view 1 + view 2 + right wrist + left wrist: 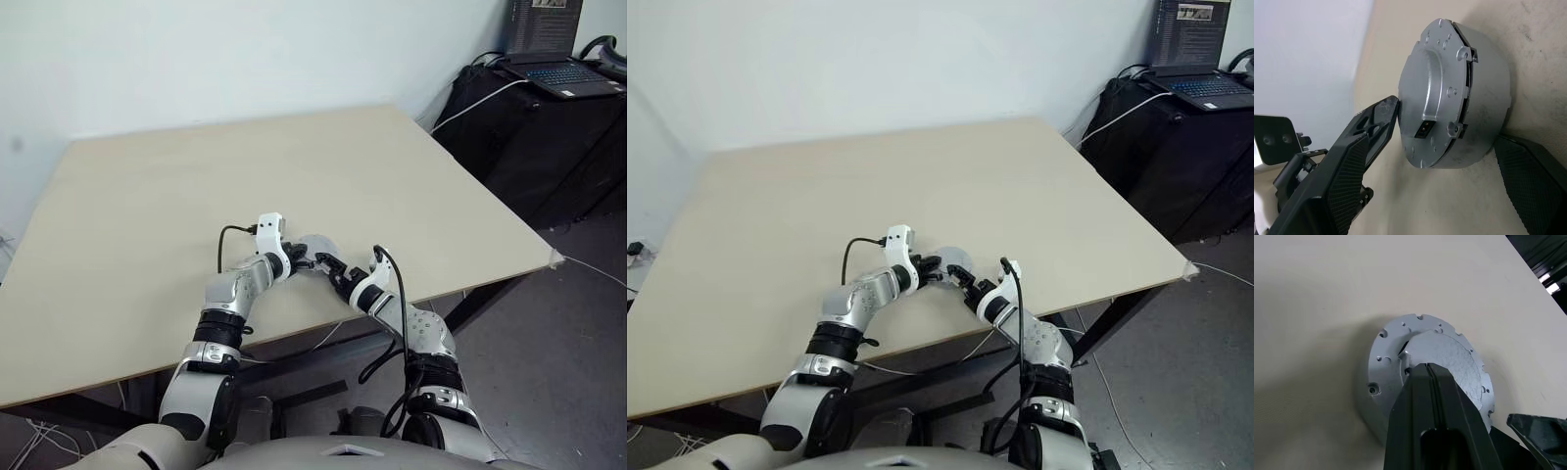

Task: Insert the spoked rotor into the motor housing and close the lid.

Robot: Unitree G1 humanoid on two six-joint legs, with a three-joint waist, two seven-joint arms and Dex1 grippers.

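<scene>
Right wrist view has the housing [1459, 93] lying on the worktop [147, 196] between the right gripper [331, 266]'s wide-open jaws, lid [1449, 362] on top, under the left gripper [1432, 377]'s closed jaws.

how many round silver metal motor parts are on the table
1: a round silver metal motor assembly near the tan table's front edge, between the two grippers. Other parts may be hidden inside.

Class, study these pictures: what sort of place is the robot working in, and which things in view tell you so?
Probably a lab or workshop room. A bare wooden table stands by a plain white wall; an open laptop sits on a black bench with cables; and a grey metal motor housing lies between the robot's grippers.
</scene>
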